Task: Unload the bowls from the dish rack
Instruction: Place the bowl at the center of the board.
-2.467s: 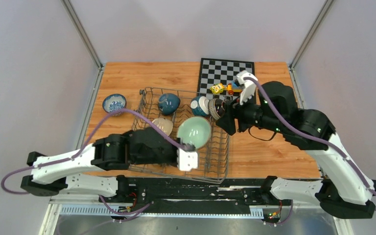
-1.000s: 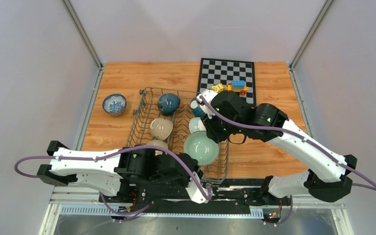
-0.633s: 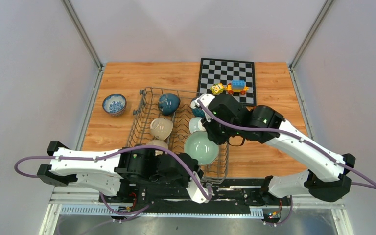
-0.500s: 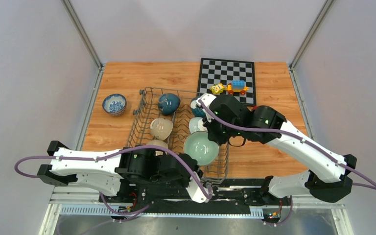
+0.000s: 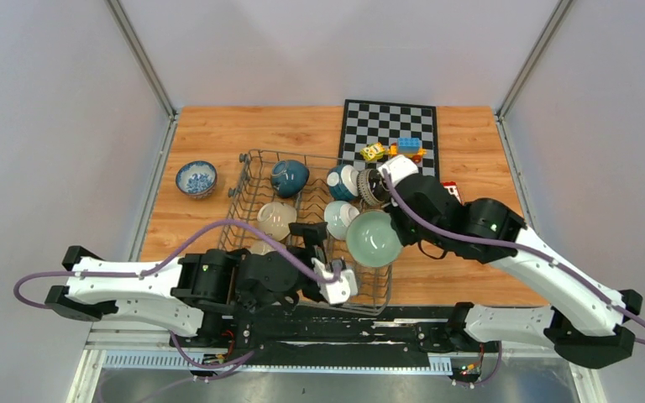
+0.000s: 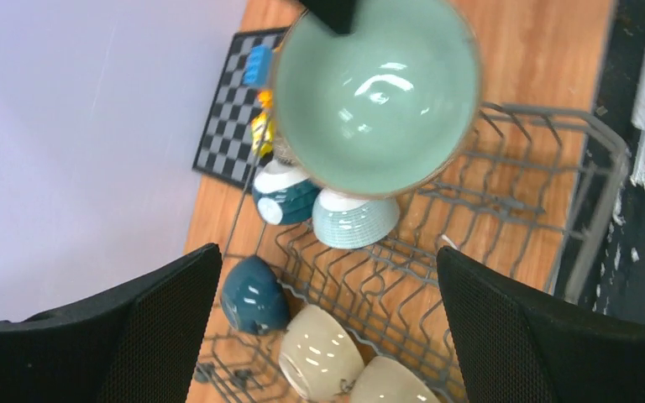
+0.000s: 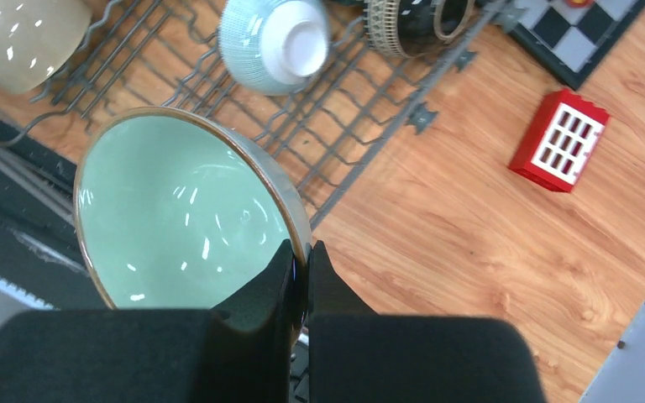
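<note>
Right claw: the right gripper is pinching the rim of the pale green bowl, its fingers pressed together on that one edge; nothing else is bearing the bowl.
Bowl's place: it is hanging tilted over the right wall of the dish rack, partly above the table; whether its underside is clearing the raised wire is hard to tell from above.
Left claw: the left gripper is standing wide apart and holding nothing, close beside the bowl.
Slip risk: a thin grip on a glazed rim is likely leaving the bowl free to swing or slide out; a jolt could drop it onto the wires.
Snag risk: moving sideways too low could be catching the rack's wall and twisting the bowl loose.
Crowding risk: the open left fingers are sitting near enough to be knocked.
Landing risk: the red block is lying on the wood to the right; setting down on it would be tipping the bowl.
</note>
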Controlling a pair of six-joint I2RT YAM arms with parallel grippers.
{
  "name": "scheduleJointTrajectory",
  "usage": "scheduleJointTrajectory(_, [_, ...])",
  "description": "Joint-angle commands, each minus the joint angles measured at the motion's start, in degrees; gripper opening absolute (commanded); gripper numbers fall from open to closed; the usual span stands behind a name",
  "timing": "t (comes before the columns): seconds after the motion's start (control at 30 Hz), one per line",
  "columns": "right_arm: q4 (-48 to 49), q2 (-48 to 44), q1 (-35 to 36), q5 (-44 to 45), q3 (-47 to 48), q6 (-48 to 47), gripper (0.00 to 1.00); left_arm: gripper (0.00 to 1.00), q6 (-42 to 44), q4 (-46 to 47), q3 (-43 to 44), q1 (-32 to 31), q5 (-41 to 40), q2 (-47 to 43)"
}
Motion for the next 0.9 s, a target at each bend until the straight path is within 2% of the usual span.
scheduleJointTrajectory(0.0, [3.42, -4.99, -1.96, 8.4, -3.09, 5.0, 0.0, 1.0, -24.88, 1.87, 4.21, 4.06, -10.61, 0.91])
scheduleJointTrajectory(0.07, [3.98, -6.4, -2.5, 10.09, -4.44, 6.52, 0.0, 1.0, -36.06, 0.63, 5.95, 8.21, -5.57, 1.49])
scheduleJointTrajectory(0.17, [4.29, -7.04, -3.22, 12.33, -5.74, 9.35, 0.0, 1.0, -54.67, 3.72, 4.99, 17.22, 7.04, 2.08])
scheduleJointTrajectory(0.2, [4.32, -7.1, -3.34, 12.51, -6.05, 10.2, 0.0, 1.0, -61.13, 4.39, 4.62, 19.14, 8.91, 2.75])
scheduleJointTrajectory(0.27, [4.49, -6.99, -3.37, 12.92, -6.35, 12.05, 0.0, 0.98, -73.82, 3.2, 4.34, 21.72, 8.05, 4.77])
scheduleJointTrajectory(0.3, [4.69, -6.9, -3.44, 13.05, -6.59, 12.98, 0.0, 0.93, -79.42, 1.9, 4.38, 22.64, 8.08, 5.99])
scheduleJointTrajectory(0.37, [5.01, -6.85, -3.46, 13.06, -6.85, 14.62, 0.0, 0.86, -85.99, -0.59, 5.09, 23.69, 9.36, 8.41])
scheduleJointTrajectory(0.5, [5.33, -6.54, -3.46, 12.67, -7.29, 17.12, 0.0, 0.83, -90.65, -0.84, 5.52, 23.76, 8.27, 10.43])
scheduleJointTrajectory(0.67, [5.48, -5.9, -3.46, 9.93, -7.2, 20.28, 0.0, 0.63, -91.16, -1.28, 6.39, 23.75, 6.41, 13.01])
scheduleJointTrajectory(0.87, [5.7, -6.06, -3.46, 9.34, -8.3, 21.24, 0.0, 0.5, -88.63, -3.88, 9.43, 23.76, 3.35, 15.98])
